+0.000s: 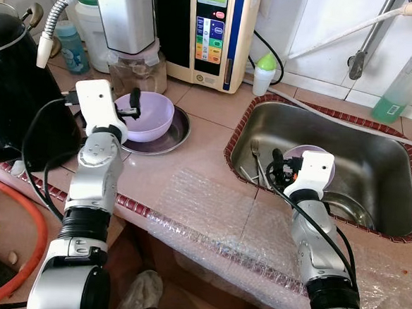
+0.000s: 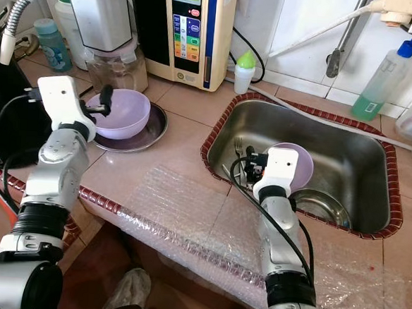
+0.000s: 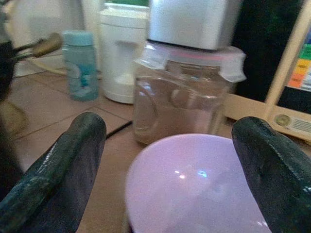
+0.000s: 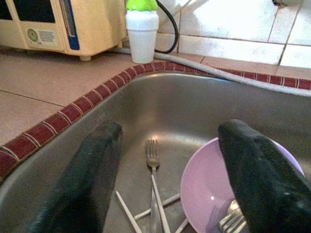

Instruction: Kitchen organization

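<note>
Up on the tiled counter, a lavender bowl (image 1: 146, 115) sits upright, mouth up, inside a shallow metal plate (image 1: 172, 136), in front of a clear lidded jar (image 3: 187, 92). The bowl is smooth, glossy and round, so it has no long axis to speak of. The left gripper (image 1: 133, 105) hovers at its near rim with its jaws spread wide, one finger (image 3: 60, 170) off to either side of the bowl in the left wrist view, neither touching it.

Down in the steel sink (image 1: 375, 156), a second lavender bowl (image 4: 218, 187) lies tilted, leaning toward the sink's middle, with some cutlery resting in it. Just beside it a fork (image 4: 154, 187) lies flat on the sink floor, tines pointing toward the back wall and handle toward the robot; a thin pale stick lies across the top of its handle. A round metal dish (image 1: 347, 207) rests near the sink's front wall. The right gripper (image 1: 277, 168) hangs over the fork and bowl, jaws wide and holding nothing
</note>
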Controlling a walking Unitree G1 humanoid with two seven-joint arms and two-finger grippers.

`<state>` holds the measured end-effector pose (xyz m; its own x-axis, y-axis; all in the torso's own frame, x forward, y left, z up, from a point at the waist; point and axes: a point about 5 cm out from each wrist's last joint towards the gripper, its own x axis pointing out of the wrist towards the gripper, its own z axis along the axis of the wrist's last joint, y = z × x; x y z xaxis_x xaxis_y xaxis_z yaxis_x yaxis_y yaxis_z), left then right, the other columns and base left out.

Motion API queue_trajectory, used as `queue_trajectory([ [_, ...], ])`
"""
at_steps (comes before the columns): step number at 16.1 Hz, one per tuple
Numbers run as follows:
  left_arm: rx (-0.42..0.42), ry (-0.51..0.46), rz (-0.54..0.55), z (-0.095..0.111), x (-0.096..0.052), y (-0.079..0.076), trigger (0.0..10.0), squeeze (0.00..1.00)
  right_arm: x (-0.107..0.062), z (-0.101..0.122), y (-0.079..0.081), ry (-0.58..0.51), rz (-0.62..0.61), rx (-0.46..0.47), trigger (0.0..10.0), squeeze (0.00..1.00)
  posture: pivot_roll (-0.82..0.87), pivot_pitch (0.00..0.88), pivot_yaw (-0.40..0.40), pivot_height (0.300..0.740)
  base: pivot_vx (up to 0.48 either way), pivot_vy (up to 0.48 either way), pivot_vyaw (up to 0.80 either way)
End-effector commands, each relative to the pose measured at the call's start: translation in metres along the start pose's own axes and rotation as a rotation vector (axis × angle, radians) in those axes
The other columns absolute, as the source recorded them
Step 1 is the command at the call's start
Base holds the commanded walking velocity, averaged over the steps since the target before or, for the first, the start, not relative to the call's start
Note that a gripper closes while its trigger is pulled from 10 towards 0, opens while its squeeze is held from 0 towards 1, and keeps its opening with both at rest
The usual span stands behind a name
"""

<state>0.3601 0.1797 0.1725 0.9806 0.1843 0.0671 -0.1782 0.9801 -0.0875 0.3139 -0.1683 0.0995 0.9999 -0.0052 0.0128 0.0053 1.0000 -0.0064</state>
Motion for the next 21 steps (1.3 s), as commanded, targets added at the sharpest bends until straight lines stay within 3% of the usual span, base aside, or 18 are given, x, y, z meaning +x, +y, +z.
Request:
queue_trajectory([
  [1, 0.017, 0.008, 0.039, 0.001, -0.002, 0.005, 10.0, 1.0, -0.001, 0.002, 0.006, -0.003, 0.035, 0.007, 10.0, 1.0, -0.14, 0.0, 0.04, 0.74, 0.0, 0.0, 0.0],
  [4, -0.053, 0.086, 0.077, -0.011, -0.003, 0.012, 10.0, 1.0, -0.02, 0.007, 0.03, -0.041, 0.253, -0.021, 10.0, 1.0, -0.11, 0.0, 0.035, 0.74, 0.0, 0.0, 0.0],
  [5, -0.069, 0.119, 0.075, -0.015, -0.003, 0.012, 10.0, 1.0, -0.03, 0.007, 0.036, -0.044, 0.32, -0.029, 10.0, 0.57, -0.11, 0.0, 0.036, 0.74, 0.0, 0.0, 0.0],
  [6, -0.082, 0.153, 0.066, -0.019, -0.003, 0.012, 10.0, 0.85, -0.035, 0.006, 0.037, -0.039, 0.338, -0.04, 10.0, 0.0, -0.12, 0.0, 0.039, 0.74, 0.0, 0.0, 0.0],
  [7, -0.094, 0.186, 0.055, -0.021, -0.004, 0.01, 10.0, 0.45, -0.039, 0.005, 0.036, -0.033, 0.334, -0.04, 10.0, 0.0, -0.12, 0.0, 0.041, 0.74, 0.0, 0.0, 0.0],
  [8, -0.105, 0.201, 0.047, -0.023, -0.003, 0.009, 10.0, 0.18, -0.041, 0.004, 0.036, -0.03, 0.332, -0.04, 10.0, 0.0, -0.12, 0.0, 0.041, 0.74, 0.0, 0.0, 0.0],
  [9, -0.124, 0.22, 0.039, -0.025, -0.002, 0.007, 10.0, 0.0, -0.042, 0.004, 0.037, -0.027, 0.333, -0.041, 10.0, 0.0, -0.12, 0.0, 0.047, 0.74, 0.0, 0.0, 0.0],
  [11, -0.158, 0.263, 0.008, -0.029, 0.003, 0.004, 10.0, 0.0, -0.045, 0.004, 0.04, -0.024, 0.343, -0.05, 10.0, 0.0, -0.13, 0.0, 0.059, 0.74, 0.0, 0.0, 0.0],
  [15, -0.144, 0.351, -0.14, -0.032, 0.01, -0.013, 10.0, 0.0, -0.044, 0.006, 0.042, -0.02, 0.339, -0.06, 10.0, 0.0, -0.13, 0.0, 0.088, 0.74, 0.0, 0.0, 0.0],
  [18, -0.123, 0.377, -0.187, -0.034, 0.009, -0.019, 10.0, 0.0, -0.045, 0.005, 0.043, -0.016, 0.331, -0.057, 10.0, 0.0, -0.13, 0.0, 0.1, 0.74, 0.0, 0.0, 0.0],
  [19, -0.115, 0.393, -0.204, -0.037, 0.008, -0.021, 9.3, 0.0, -0.045, 0.004, 0.044, -0.014, 0.327, -0.056, 10.0, 0.0, -0.13, 0.0, 0.102, 0.74, 0.0, 0.0, 0.0],
  [20, -0.112, 0.431, -0.226, -0.042, 0.007, -0.021, 2.3, 0.0, -0.046, 0.004, 0.045, -0.01, 0.322, -0.054, 10.0, 0.0, -0.13, 0.0, 0.108, 0.74, 0.0, 0.0, 0.0],
  [21, -0.117, 0.45, -0.234, -0.044, 0.007, -0.02, 0.4, 0.0, -0.045, 0.003, 0.045, -0.008, 0.32, -0.054, 10.0, 0.0, -0.12, 0.0, 0.109, 0.74, 0.0, 0.0, 0.0],
])
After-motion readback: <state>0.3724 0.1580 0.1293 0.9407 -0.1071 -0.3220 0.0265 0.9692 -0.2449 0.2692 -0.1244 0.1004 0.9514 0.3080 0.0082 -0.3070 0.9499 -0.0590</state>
